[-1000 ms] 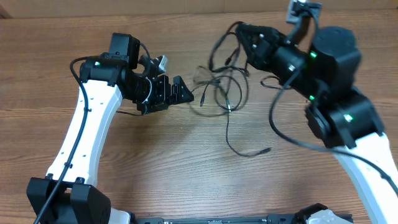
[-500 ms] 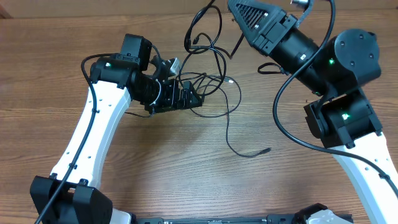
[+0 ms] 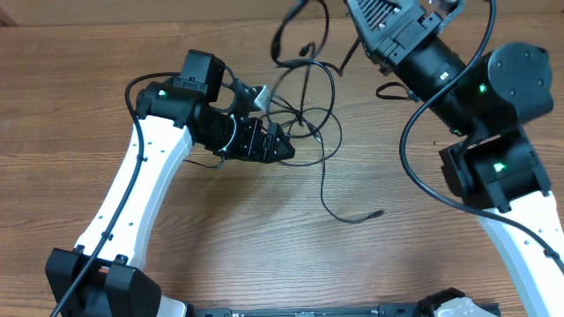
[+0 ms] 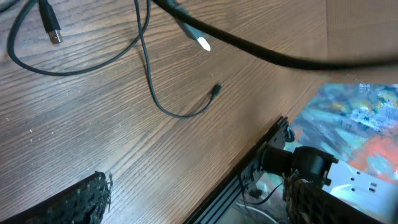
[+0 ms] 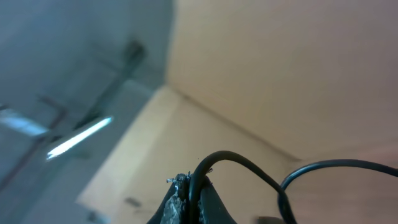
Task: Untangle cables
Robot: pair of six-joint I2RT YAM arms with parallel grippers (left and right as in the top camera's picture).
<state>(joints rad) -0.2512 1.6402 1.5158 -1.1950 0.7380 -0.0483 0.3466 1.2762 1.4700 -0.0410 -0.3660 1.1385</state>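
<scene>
The cables are thin black cords, looped over one another in a loose tangle toward the far side of the surface. Part of the bundle rises off the wood, and one strand is pinched tight in my right hand, arching up out of the fingers. One cord leaves the tangle toward me, curves across the wood and ends in a small plug lying flat. From my left wrist a metal-tipped plug shows on another loop, and beside it a blurred pale tip.
</scene>
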